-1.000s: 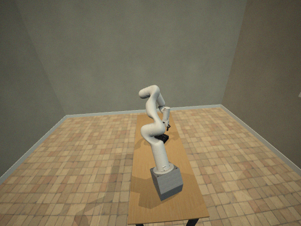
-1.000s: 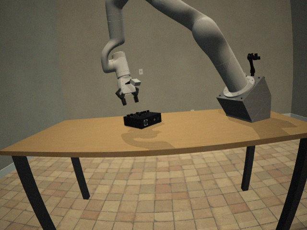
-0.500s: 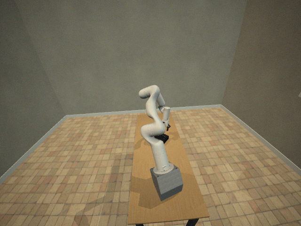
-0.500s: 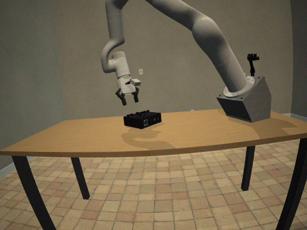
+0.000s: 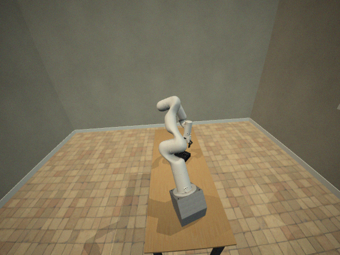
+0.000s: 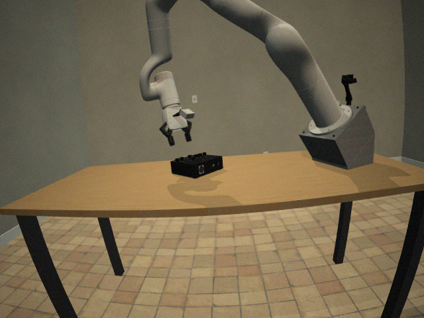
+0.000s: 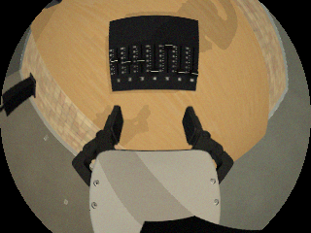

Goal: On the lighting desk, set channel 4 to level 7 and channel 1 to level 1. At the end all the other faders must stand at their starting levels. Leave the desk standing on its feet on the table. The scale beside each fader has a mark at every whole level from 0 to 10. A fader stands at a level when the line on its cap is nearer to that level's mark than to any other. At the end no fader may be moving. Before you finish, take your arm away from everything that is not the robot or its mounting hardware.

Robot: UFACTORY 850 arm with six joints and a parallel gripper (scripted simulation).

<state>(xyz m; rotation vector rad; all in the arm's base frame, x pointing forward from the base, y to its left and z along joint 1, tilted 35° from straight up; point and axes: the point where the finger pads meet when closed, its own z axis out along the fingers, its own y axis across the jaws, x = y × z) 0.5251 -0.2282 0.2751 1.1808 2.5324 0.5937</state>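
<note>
The lighting desk (image 6: 197,165) (image 7: 154,54) (image 5: 184,155) is a small black box standing on the wooden table (image 6: 273,185) (image 5: 164,219). In the wrist view a row of several faders crosses its top, with caps at differing heights; their levels are too small to read. My gripper (image 6: 177,138) (image 7: 153,113) (image 5: 189,143) is open and empty. It hangs above the desk, a little off to one side, with clear air between the fingertips and the faders. In the top view the arm hides part of the desk.
The arm's grey base block (image 6: 338,144) (image 5: 189,207) sits on the table well away from the desk. A small black camera stand (image 6: 348,89) rises behind the base. The table edges are near on both long sides.
</note>
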